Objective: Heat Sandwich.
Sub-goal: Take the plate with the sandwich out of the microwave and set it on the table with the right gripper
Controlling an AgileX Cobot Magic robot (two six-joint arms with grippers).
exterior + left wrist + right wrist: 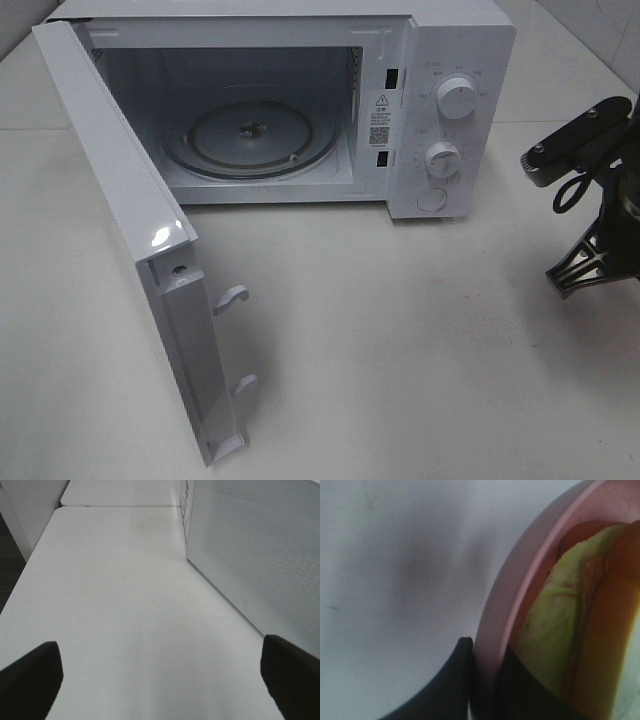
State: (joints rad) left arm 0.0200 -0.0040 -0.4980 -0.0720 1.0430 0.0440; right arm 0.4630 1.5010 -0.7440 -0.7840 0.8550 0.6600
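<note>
In the right wrist view the sandwich (560,625) shows pale yellow-green filling and an orange crust. It lies on a round pink plate (520,570). My right gripper (487,650) is shut on the plate's rim, one dark finger outside it and one inside. In the high view only the right arm (590,200) shows, at the right edge; plate and sandwich are out of that view. The white microwave (450,50) stands with its door (130,230) swung wide open and its glass turntable (250,140) bare. My left gripper (160,675) is open over the white table, holding nothing.
The open door juts toward the table's front left, its two latch hooks (235,340) pointing right. Two knobs (450,125) and a button sit on the microwave's right panel. A white perforated microwave panel (260,555) stands close beside the left gripper.
</note>
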